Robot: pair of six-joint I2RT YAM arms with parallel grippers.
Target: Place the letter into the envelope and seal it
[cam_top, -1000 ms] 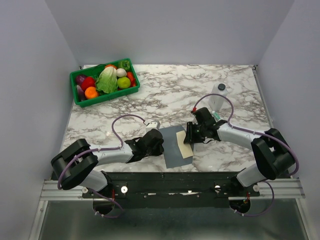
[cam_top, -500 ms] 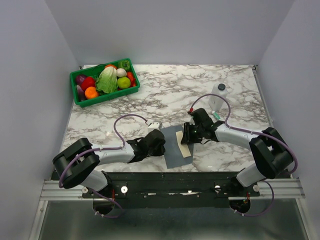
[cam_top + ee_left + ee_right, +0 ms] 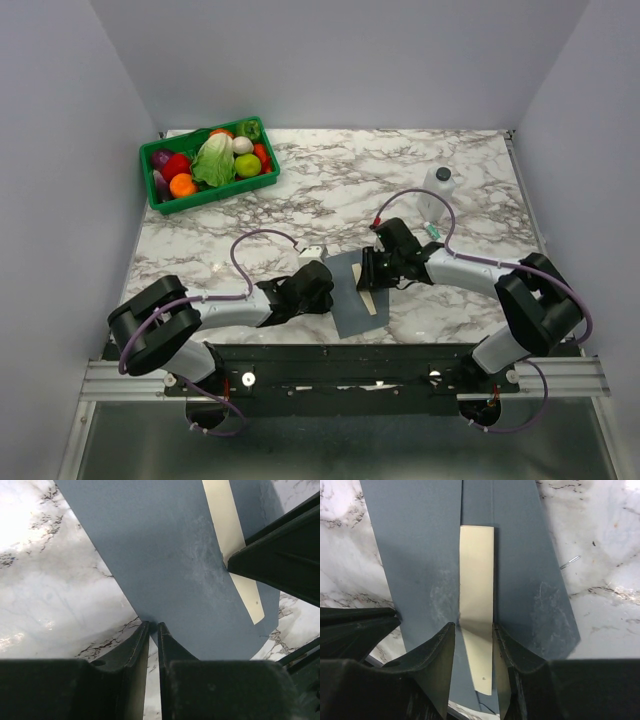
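In the top view, your slate-grey rectangular paper envelope lies flat near the front edge of the white-and-grey marbled table, between the two arms. A strip of the thin cream-tan paper letter shows along its right side. The left gripper sits at the envelope's left edge and the right gripper sits over its upper right. A green plastic basket of toy vegetables stands at the far left, and a small clear bottle at the far right.

In your left wrist view, the left gripper has its jaws pressed almost together on the envelope's near edge. The letter runs as a cream band across the grey.

In your right wrist view, the right gripper has its jaws apart, straddling the letter, which sits between two grey surfaces of the envelope. You cannot tell whether the fingers press on the sheet.
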